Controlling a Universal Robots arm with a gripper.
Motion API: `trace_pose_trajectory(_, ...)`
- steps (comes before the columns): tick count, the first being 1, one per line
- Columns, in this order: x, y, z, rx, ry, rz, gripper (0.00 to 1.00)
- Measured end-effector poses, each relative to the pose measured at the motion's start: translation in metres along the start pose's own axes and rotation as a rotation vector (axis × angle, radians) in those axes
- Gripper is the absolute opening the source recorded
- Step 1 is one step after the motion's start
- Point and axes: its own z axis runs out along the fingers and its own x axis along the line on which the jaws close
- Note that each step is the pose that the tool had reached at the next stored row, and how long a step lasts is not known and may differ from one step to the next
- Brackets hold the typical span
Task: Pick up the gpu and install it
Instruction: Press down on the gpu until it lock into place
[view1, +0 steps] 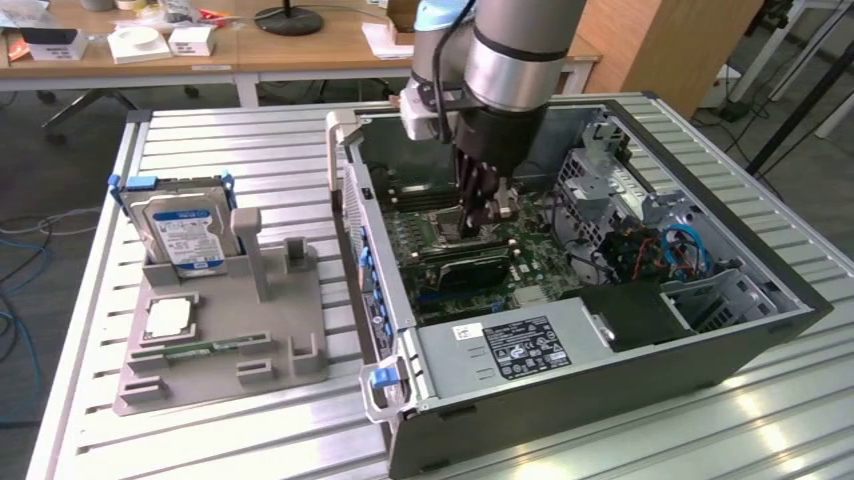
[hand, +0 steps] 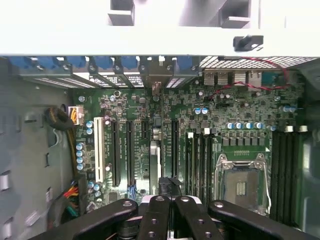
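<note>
The tabletop (view1: 240, 140) is a pale slatted metal surface, its ribs running from the exterior view's left to right. Two things rest directly on it. Toward nine o'clock sits a grey parts holder (view1: 254, 335), a flat moulded tray with upright posts and slots. Toward three o'clock, just beside the holder, lies an open computer case (view1: 694, 350) on its side, its dark outer wall facing five o'clock and its open face upward. Bare slats show at twelve o'clock behind the holder and at six o'clock in front of the case, where light glints off the metal
</note>
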Motion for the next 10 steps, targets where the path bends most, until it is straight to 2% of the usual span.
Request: trace_pose_trajectory(10, -0.001, -0.0001, -0.0370, -0.0001, 0.0004, 0.000, 0.10)
